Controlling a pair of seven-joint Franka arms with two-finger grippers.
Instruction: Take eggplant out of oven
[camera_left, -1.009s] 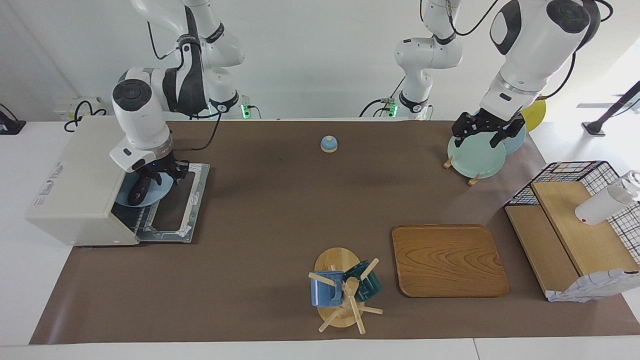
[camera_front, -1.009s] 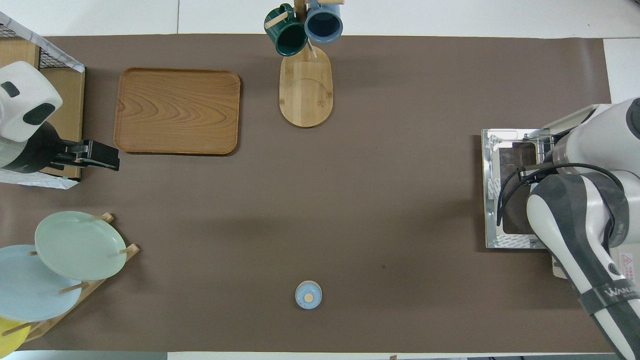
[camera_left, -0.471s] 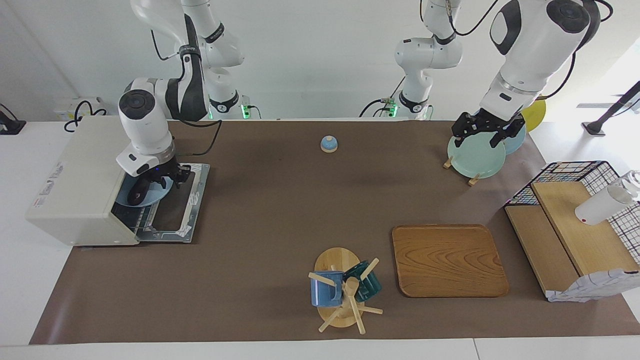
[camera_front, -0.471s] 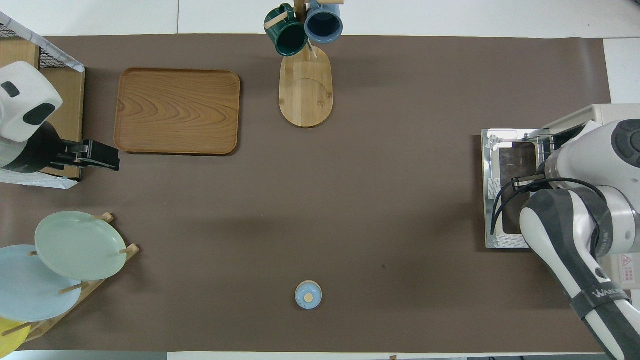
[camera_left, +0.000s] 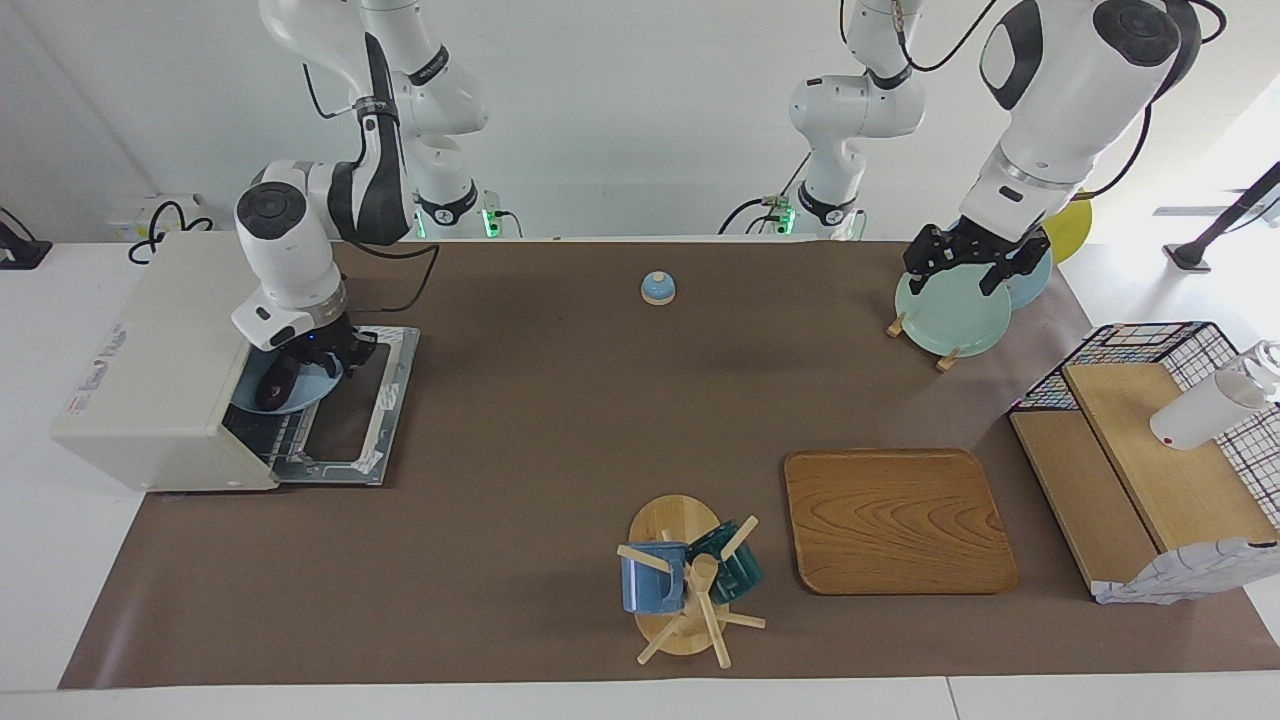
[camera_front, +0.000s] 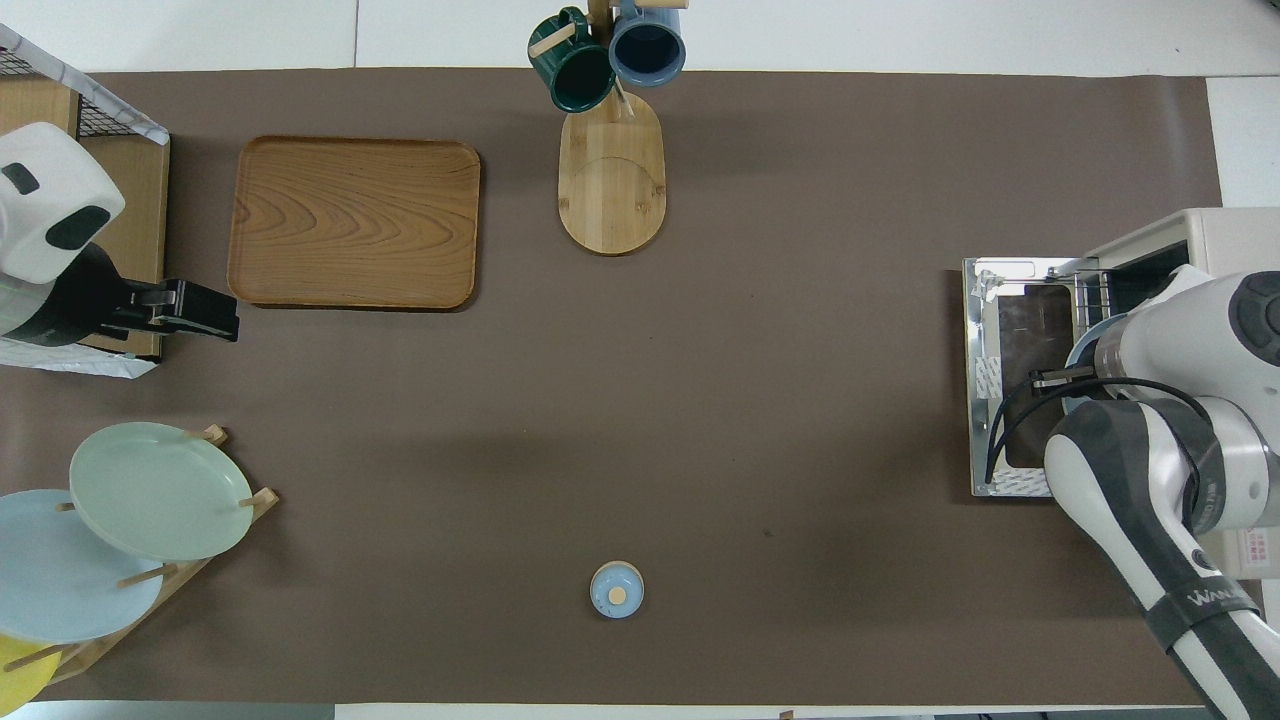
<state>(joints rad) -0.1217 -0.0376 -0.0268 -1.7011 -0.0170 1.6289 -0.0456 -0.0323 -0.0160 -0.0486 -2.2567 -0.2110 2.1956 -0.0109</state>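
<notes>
The cream-white oven (camera_left: 150, 360) stands at the right arm's end of the table, its door (camera_left: 365, 410) folded down flat. A light blue plate (camera_left: 308, 390) lies on the rack in its mouth. The dark eggplant (camera_left: 272, 388) lies on that plate. My right gripper (camera_left: 322, 358) is low over the plate, right beside the eggplant; touch is not clear. In the overhead view the right arm hides the gripper and eggplant, and only the oven (camera_front: 1215, 235) and the plate's rim (camera_front: 1080, 345) show. My left gripper (camera_left: 975, 268) waits, open and empty, above the table between the plate rack and the wooden tray.
A plate rack (camera_left: 950, 315) with several plates stands at the left arm's end. A wire shelf (camera_left: 1150, 470) with a white cup (camera_left: 1205, 410) is there too. A wooden tray (camera_left: 895, 520), a mug tree (camera_left: 685, 580) and a small blue bell (camera_left: 657, 288) stand mid-table.
The right arm's wrist has shifted a little toward the robots and turned, with its gripper still at the oven's mouth. The plate's rim now shows from overhead. The left arm has not moved.
</notes>
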